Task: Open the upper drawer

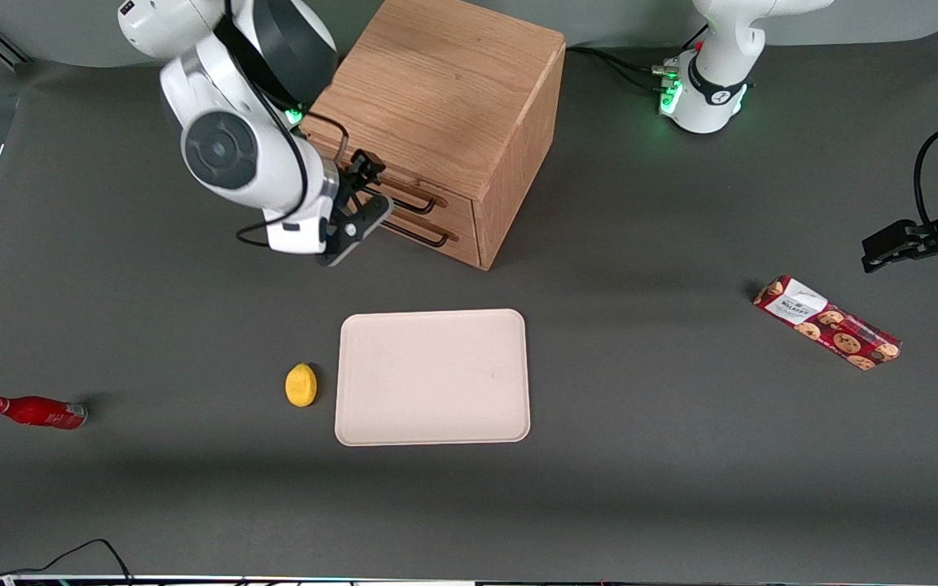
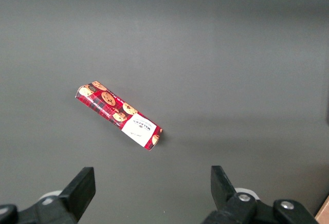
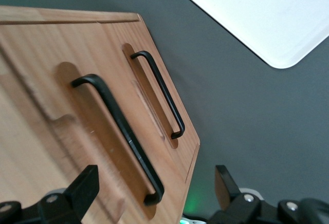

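Note:
The wooden cabinet (image 1: 444, 106) stands on the dark table, both drawers shut. The upper drawer (image 1: 444, 207) carries a black bar handle (image 1: 414, 200); the bottom drawer's handle (image 1: 427, 237) sits just below it. My right gripper (image 1: 371, 194) is open, right in front of the upper drawer at the end of its handle toward the working arm. In the right wrist view the upper handle (image 3: 118, 131) runs down between my open fingers (image 3: 85, 183), its end near the gripper's middle (image 3: 154, 183). The bottom handle (image 3: 157, 93) lies beside it, nearer the table.
A beige tray (image 1: 433, 377) lies nearer the front camera than the cabinet, with a yellow lemon (image 1: 300, 384) beside it. A red bottle (image 1: 36, 412) lies toward the working arm's end. A red cookie box (image 1: 827, 322) lies toward the parked arm's end, also in the left wrist view (image 2: 119, 115).

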Robot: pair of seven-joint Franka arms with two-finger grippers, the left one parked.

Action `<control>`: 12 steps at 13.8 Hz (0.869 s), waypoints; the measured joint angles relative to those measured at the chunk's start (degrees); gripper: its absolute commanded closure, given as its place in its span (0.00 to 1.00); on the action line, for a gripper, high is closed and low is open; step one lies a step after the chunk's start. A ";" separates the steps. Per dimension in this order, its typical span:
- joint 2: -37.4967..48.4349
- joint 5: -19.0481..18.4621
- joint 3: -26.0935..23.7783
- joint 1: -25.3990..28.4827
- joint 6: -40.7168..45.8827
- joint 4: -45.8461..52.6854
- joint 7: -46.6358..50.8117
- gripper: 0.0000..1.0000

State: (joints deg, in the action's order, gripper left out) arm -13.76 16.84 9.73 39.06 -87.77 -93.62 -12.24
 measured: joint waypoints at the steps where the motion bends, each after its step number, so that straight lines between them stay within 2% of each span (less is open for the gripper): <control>1: -1.04 0.05 0.00 -0.01 -0.02 0.00 -0.60 0.00; 8: -2.85 2.99 -0.77 -0.01 0.10 -2.14 -5.98 0.00; 12: -3.07 3.21 -0.77 -0.01 -0.03 -3.50 -7.55 0.00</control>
State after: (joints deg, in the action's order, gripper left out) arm -16.82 20.05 8.96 39.06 -87.80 -97.12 -19.80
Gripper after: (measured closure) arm 0.000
